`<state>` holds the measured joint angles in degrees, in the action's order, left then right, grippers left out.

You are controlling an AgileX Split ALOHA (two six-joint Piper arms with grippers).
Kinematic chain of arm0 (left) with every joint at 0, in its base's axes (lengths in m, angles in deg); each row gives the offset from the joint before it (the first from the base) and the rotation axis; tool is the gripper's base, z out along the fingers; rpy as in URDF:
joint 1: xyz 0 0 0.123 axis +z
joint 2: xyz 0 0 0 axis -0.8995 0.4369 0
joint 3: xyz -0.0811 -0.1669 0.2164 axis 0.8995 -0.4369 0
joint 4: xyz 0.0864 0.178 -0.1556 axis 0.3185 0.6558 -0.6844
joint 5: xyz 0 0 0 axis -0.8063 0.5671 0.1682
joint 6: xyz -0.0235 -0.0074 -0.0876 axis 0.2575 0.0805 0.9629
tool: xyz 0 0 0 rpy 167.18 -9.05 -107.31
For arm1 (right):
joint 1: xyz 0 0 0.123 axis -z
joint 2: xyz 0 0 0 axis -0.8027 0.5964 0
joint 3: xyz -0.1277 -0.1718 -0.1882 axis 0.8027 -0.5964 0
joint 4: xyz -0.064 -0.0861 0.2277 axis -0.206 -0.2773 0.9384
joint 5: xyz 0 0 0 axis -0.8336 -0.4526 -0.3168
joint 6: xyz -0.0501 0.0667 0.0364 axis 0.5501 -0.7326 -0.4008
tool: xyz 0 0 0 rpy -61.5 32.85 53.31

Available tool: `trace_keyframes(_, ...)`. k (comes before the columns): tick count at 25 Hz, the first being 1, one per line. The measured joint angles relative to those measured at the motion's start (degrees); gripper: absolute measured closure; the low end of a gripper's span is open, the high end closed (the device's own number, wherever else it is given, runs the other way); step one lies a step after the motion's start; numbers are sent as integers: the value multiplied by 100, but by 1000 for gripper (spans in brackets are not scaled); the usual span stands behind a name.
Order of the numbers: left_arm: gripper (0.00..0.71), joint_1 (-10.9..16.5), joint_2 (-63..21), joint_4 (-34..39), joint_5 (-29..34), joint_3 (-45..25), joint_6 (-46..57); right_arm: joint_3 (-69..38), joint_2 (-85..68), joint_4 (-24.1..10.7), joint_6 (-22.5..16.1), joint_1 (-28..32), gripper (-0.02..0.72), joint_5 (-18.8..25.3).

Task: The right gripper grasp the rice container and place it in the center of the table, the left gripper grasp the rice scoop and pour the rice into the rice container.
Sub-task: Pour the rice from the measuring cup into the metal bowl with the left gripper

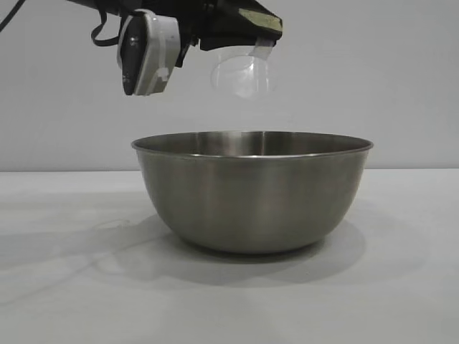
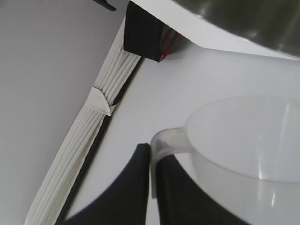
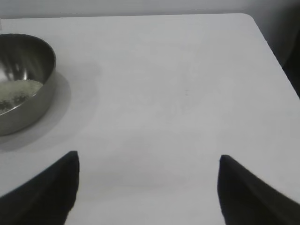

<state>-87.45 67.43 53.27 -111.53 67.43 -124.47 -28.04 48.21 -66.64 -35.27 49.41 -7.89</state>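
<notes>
The steel rice container (image 1: 252, 190) stands on the white table (image 1: 64, 287) in the middle of the exterior view. White rice (image 3: 18, 89) lies in its bottom in the right wrist view, where the container (image 3: 28, 105) is off to one side. My left gripper (image 2: 152, 154) is shut on the handle of the clear rice scoop (image 2: 243, 145). In the exterior view it holds the scoop (image 1: 244, 72) tipped on its side above the container. My right gripper (image 3: 147, 161) is open and empty over bare table, apart from the container.
A white ribbed strip (image 2: 89, 131) and a black box with red wires (image 2: 145, 40) show in the left wrist view beside the table. The table's far corner (image 3: 248, 18) shows in the right wrist view.
</notes>
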Motion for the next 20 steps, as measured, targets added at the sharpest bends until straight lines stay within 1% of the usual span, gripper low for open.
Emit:
trace_keyframes(1,710,0,0,-11,0,0,238,0,0,0,0,0,156,0)
trace_keyframes(8,710,0,0,-336,0,0,3077,0,0,0,0,0,156,0)
trace_keyframes(11,710,0,0,-752,0,0,4352,0,0,0,2,0,156,0)
trace_keyframes(15,710,0,0,-1594,11,0,6048,0,0,0,2,0,156,0)
trace_keyframes(18,710,84,0,-2379,11,-73,7058,0,0,0,2,0,156,0)
trace_keyframes(20,710,154,0,-3074,23,-163,7626,0,0,0,2,0,156,0)
